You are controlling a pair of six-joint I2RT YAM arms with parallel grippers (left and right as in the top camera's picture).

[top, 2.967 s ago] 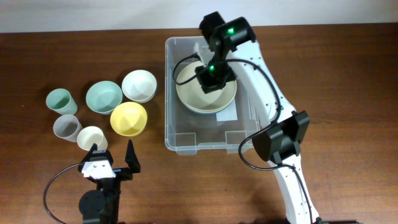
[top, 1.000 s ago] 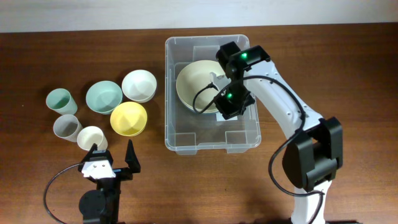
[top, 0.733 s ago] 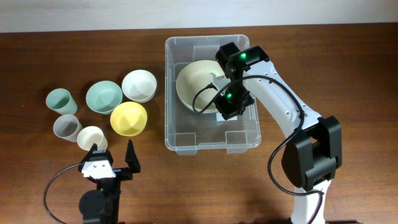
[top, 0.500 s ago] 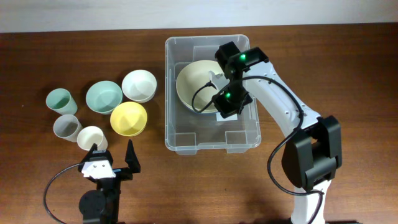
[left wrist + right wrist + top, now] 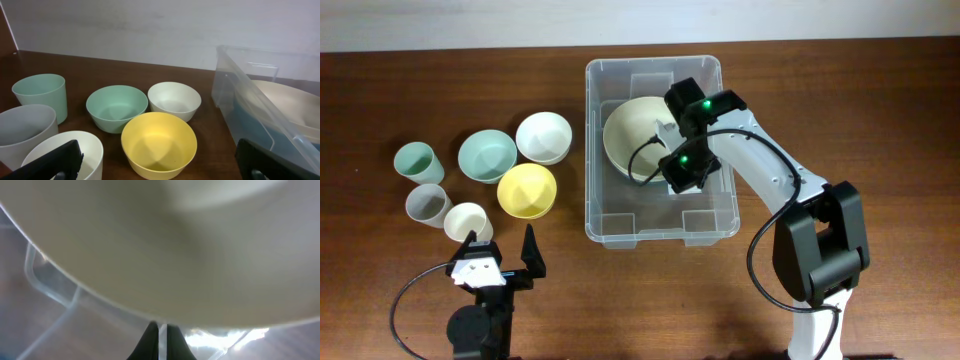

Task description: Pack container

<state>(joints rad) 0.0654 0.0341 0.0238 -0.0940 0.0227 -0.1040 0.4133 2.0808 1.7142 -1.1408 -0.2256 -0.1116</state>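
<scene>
We see the container standing on the table, a little right of centre. The big bowl, cream in colour, lies inside it toward the far left corner. The near half of the container holds nothing that we can make out.

The right arm reaches over the container's right wall, and its wrist hangs above the big bowl's right rim. In the right wrist view the right gripper has its fingers drawn nearly together, with only a thin bright slit between them. The big bowl's blurred pale surface fills most of that view and comes right down to the fingertips. We cannot tell whether the fingers pinch the bowl or merely sit against it. A clear wall of the container shows at the lower left of the same view.

The left gripper sits at the near left of the table, spread wide and holding nothing. It points toward a cluster of dishes left of the container.

In that cluster:
- The yellow bowl is the bowl nearest the left gripper.
- The teal bowl and the white bowl stand behind the yellow bowl.
- The white bowl is just beside the container's left wall.
- Further left stand the teal cup, the grey cup and the cream cup.
- The cream cup is close by the left gripper's left finger.
</scene>
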